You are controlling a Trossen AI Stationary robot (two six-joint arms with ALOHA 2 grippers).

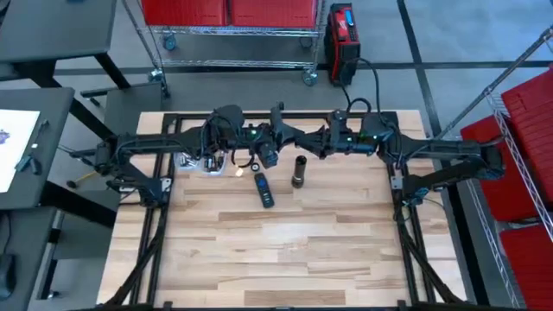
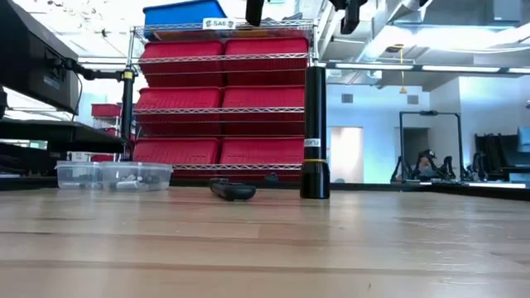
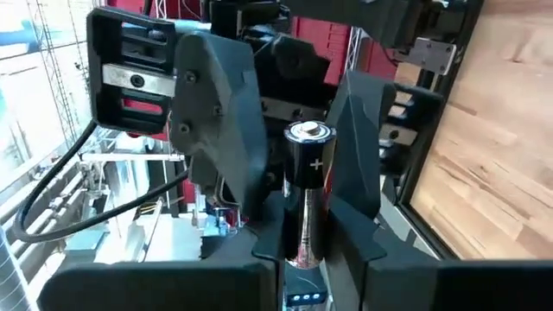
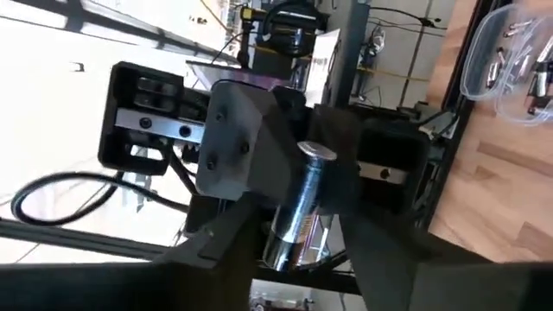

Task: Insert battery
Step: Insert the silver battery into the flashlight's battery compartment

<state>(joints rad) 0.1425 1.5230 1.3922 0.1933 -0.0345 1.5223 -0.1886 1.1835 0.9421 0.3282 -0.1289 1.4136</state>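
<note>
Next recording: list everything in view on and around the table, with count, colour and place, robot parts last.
Flashlight body: one, black, upright mid-table toward the far edge.
Remote control: one, black with blue, lying left of the flashlight body.
Plastic container: one, clear, small parts inside, far left of table.
Battery: one, black and silver, held by both grippers.
Storage bins: several, red, on the wire rack behind the table.
Left gripper: shut on the battery, raised above the table.
Right gripper: shut on the battery, raised above the table.
</note>
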